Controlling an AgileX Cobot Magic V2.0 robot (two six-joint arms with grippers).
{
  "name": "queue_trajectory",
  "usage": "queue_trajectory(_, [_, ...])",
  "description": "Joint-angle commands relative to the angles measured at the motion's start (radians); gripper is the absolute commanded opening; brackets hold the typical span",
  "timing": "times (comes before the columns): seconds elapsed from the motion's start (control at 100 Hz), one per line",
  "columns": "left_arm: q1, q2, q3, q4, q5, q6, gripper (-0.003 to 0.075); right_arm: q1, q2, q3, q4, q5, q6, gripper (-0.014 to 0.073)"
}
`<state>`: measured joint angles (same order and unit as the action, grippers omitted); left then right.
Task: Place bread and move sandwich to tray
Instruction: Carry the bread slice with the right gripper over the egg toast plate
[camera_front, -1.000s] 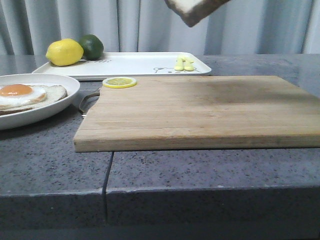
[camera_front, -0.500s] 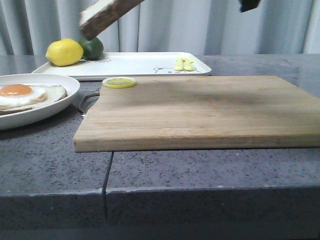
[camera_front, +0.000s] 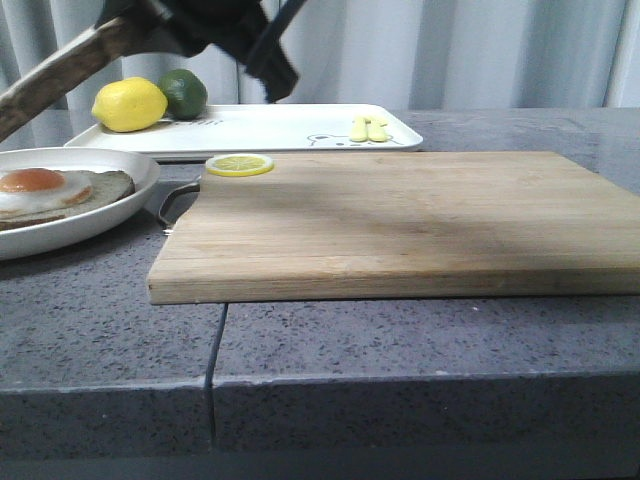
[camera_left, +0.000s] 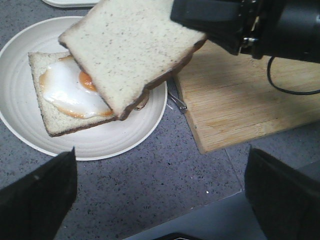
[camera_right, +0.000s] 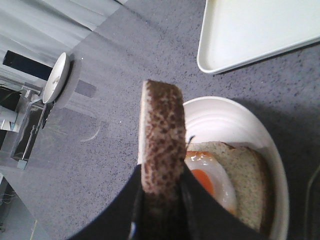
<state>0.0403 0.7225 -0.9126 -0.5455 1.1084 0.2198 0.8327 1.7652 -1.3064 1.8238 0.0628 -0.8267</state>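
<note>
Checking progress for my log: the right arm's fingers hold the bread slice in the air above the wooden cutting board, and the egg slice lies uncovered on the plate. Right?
One detail is off. The bread hangs over the plate, not the cutting board; the left wrist view shows it. The right fingers do hold it in the air, and the egg slice does lie uncovered.

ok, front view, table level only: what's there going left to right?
Plate with the egg sandwich → lemon → lime → lemon slice → yellow print on the tray. The cutting board spans the middle to the right edge.
</note>
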Motion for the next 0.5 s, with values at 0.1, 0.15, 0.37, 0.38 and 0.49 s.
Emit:
queue_trajectory(0.1, [0.002,0.007,-0.031,-0.047,-0.047,0.000,0.0618,0.025,0.030,-0.110,0.056,0.005,0.025,-0.0059])
queue_trajectory(0.15, [0.002,0.007,-0.031,-0.047,-0.047,0.000,0.0618,0.028,0.046,-0.121,0.056,0.004,0.031,-0.0059])
queue_trajectory(0.37, [0.002,0.007,-0.031,-0.047,-0.047,0.000,0.0618,0.030,0.077,-0.124,0.056,0.002,0.047,-0.0059])
queue_trajectory(0.38, [0.002,0.007,-0.031,-0.047,-0.047,0.000,0.0618,0.030,0.077,-0.124,0.056,0.002,0.047,-0.0059])
queue_trajectory(0.49, [0.002,0.007,-0.031,-0.047,-0.047,0.000,0.0618,0.030,0.077,-0.123,0.056,-0.012,0.045,-0.0055])
